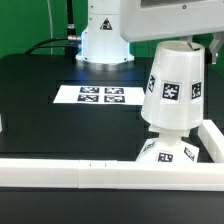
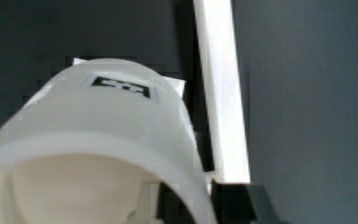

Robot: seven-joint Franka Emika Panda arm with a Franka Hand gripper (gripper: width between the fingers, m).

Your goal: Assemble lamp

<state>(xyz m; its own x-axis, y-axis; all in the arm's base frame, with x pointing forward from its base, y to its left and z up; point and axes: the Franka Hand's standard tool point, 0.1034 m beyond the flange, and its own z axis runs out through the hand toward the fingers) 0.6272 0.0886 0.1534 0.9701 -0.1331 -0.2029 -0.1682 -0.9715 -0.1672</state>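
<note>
The white cone shade (image 1: 172,88) hangs upright at the exterior view's right, with tags on its side. My gripper (image 1: 188,44) holds it from above, shut on its wall. Right under the shade sits the white tagged base (image 1: 165,152), in the corner of the white rail. I cannot tell whether the shade touches it. The bulb is hidden. In the wrist view the shade (image 2: 105,130) fills the lower left of the picture. My gripper (image 2: 206,200) has one dark finger on each side of the shade's rim.
The marker board (image 1: 100,95) lies flat mid-table on the black surface. The long white rail (image 1: 60,172) runs along the front and turns up the right side; it also shows in the wrist view (image 2: 217,80). The robot's base (image 1: 103,40) stands behind.
</note>
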